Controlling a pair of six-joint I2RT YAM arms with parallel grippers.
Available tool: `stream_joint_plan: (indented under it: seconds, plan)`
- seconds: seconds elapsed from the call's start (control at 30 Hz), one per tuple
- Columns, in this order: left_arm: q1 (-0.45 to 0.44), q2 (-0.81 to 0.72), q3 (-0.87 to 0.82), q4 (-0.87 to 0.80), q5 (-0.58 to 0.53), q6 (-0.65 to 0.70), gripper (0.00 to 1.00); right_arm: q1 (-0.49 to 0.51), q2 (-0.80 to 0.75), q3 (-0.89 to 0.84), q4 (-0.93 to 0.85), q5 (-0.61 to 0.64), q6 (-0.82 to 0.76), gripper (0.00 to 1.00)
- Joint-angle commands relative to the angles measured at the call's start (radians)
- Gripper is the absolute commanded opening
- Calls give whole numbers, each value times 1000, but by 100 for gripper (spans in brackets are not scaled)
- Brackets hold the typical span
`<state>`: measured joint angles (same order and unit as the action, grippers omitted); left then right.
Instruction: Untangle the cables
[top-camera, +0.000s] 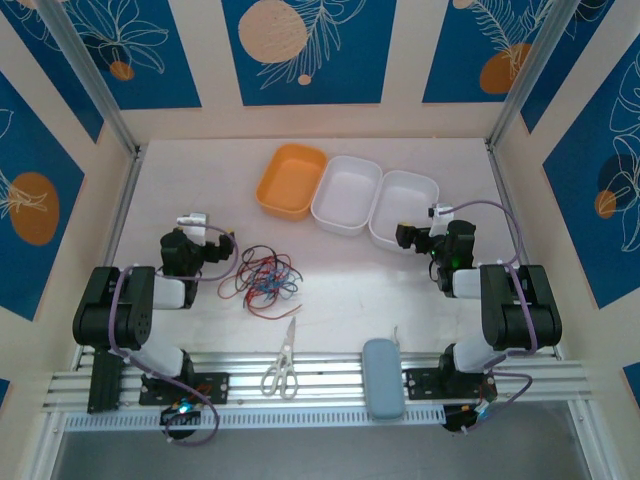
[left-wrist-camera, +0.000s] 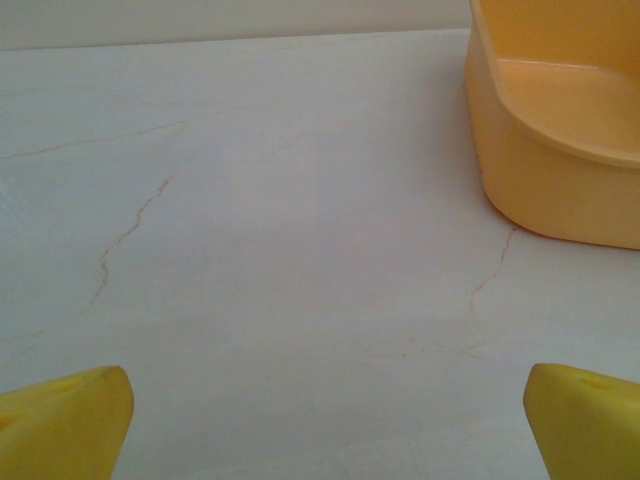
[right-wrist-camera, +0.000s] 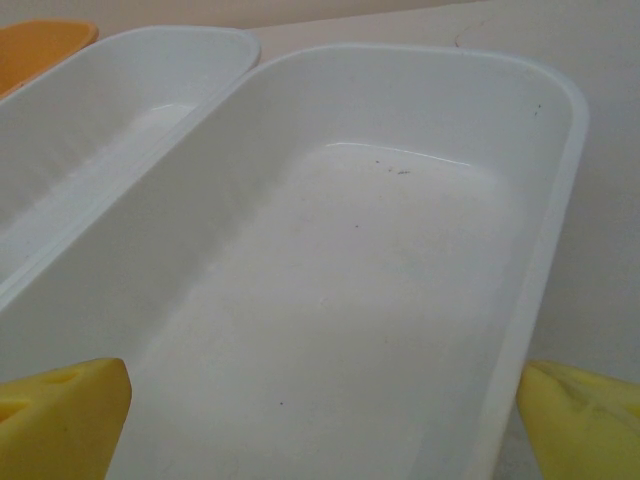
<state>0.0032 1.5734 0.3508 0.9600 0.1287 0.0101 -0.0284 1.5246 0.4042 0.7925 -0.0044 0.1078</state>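
My left gripper (left-wrist-camera: 325, 425) and right gripper (right-wrist-camera: 322, 425) gape wide, empty; fingertips (left-wrist-camera: 62, 428) cropped at bottom corners; cables (top-camera: 266, 279) blur together mid-frame.

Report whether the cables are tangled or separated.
Tangled: the cables lie in one heap on the table, red, black and blue loops crossing one another.

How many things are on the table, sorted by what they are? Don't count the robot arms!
Tubs: 3, one orange, two white
Scissors: 1
Grey-blue case: 1
Tangle of cables: 1
Total: 6
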Motion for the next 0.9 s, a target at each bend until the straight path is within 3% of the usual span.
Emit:
stream_joint_plan:
  seconds: [0.0,0.7,0.87]
  plan:
    - [-6,-7,12,4,-6,16,100,2,-2,15,9,-19,-14,99]
    - [-6,-18,6,8,-6,11,100,4,-4,10,13,-14,-16,99]
    - [-5,-86,-19,-3,-46,-4,100,13,-51,27,-52,47,-3,99]
